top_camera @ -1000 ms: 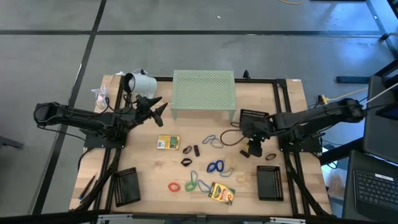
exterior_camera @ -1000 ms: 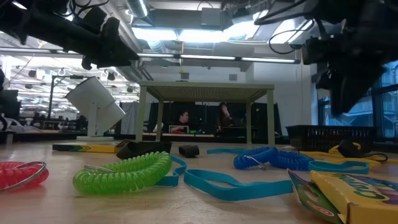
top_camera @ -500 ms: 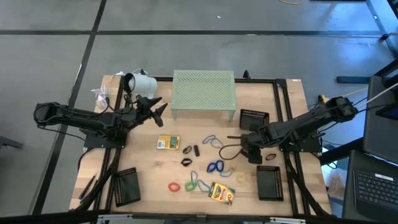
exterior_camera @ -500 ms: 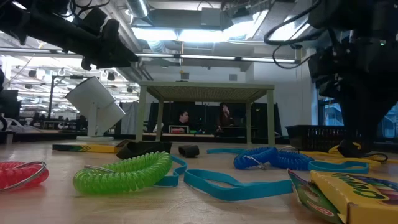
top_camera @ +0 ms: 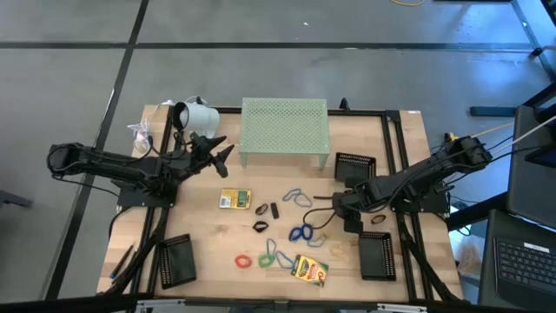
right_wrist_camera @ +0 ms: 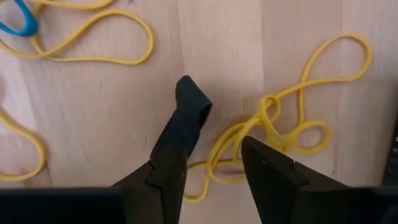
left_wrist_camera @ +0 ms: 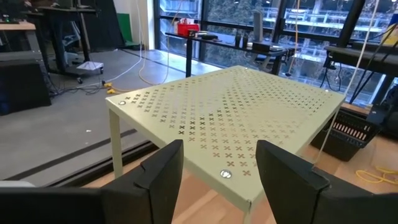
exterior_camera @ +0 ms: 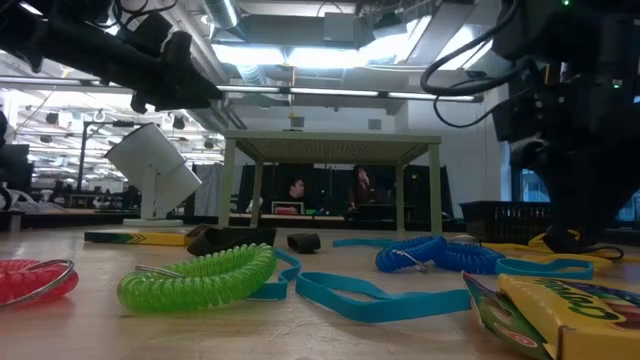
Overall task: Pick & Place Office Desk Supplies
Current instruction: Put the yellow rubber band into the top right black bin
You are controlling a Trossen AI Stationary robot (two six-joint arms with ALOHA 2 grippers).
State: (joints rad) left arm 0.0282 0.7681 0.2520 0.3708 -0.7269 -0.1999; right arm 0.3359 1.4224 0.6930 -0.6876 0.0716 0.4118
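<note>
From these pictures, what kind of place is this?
Probably a robotics lab or open workshop: a wooden table inside a black frame, exposed ceiling ducts, and people at desks beyond.

Two slim all-black arms, jointed segments, matte finish. Black cables looping off the right arm (top_camera: 417, 178), same dark cable clutter hanging overhead in the low view. Left arm (top_camera: 113, 165) ending in two pointy prongs. Fingers (left_wrist_camera: 163, 171) up close: chunky, angular, matte black wedges with flat faces. No visible markings or screws.
</note>
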